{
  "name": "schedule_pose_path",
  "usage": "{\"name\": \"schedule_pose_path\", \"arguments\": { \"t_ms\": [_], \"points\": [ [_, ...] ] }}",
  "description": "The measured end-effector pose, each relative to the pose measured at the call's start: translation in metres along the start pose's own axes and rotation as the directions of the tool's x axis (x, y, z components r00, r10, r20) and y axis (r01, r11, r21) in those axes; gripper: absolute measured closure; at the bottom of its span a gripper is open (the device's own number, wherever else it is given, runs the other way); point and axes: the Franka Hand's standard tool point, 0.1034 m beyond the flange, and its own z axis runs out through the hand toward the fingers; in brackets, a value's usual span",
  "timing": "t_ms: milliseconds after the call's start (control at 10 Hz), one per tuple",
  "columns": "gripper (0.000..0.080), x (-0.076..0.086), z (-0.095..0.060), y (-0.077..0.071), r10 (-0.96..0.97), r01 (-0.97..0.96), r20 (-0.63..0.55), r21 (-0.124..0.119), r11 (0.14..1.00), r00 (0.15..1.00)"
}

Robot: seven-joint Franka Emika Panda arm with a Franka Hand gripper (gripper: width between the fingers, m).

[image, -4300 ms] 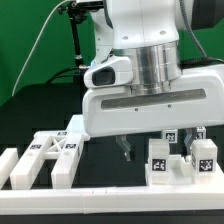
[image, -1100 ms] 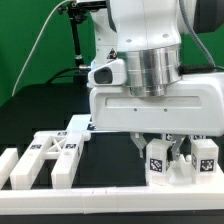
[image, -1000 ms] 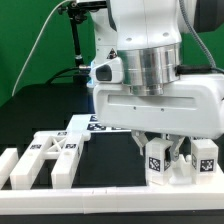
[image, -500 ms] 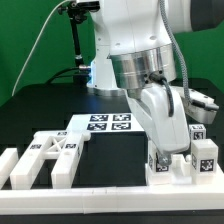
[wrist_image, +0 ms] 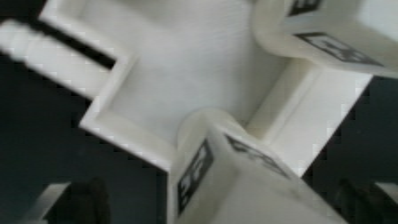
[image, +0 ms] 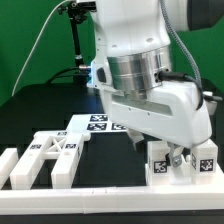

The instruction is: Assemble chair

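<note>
The chair is loose white tagged parts. Several long bars [image: 45,155] lie at the exterior view's left, near the front rail. A chunkier part with two upright tagged blocks [image: 160,165] stands at the exterior view's right. My gripper [image: 172,150] hangs right over that part, and its fingers show below the hand. In the wrist view a tagged white block [wrist_image: 240,165] of the part rises between my two dark fingers [wrist_image: 71,200], with a gap on at least one side. The gripper [wrist_image: 217,208] is open around it. The part's flat slab [wrist_image: 196,80] fills the wrist view.
The marker board [image: 105,123] lies on the black table behind the parts. A white rail [image: 100,200] edges the table front. A black stand [image: 78,40] rises at the back. A second tagged block [image: 207,158] is at the far right.
The hand has turned roughly in place and still sits over the right-hand tagged part. The left upright tagged block has been turned.
</note>
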Motion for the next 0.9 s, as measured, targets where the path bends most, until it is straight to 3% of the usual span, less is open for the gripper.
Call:
{"name": "schedule_pose_path", "arguments": {
  "t_ms": [200, 400, 500, 600, 700, 900],
  "points": [
    [0.0153, -0.006, 0.003, 0.002, -0.251, 0.251, 0.018, -0.011, 0.968, 0.968],
    [0.0151, -0.005, 0.003, 0.003, -0.360, 0.360, 0.018, -0.011, 0.933, 0.933],
    [0.0151, -0.004, 0.002, 0.003, -0.482, 0.482, 0.018, -0.015, 0.876, 0.876],
    [0.0151, 0.001, -0.001, -0.004, -0.706, 0.704, -0.027, -0.053, 0.708, 0.708],
    [0.0151, 0.002, -0.001, -0.008, -0.753, 0.751, -0.058, -0.059, 0.658, 0.655],
    [0.0197, 0.002, 0.000, -0.006, -0.707, 0.705, -0.055, -0.054, 0.707, 0.705]
  ]
}}
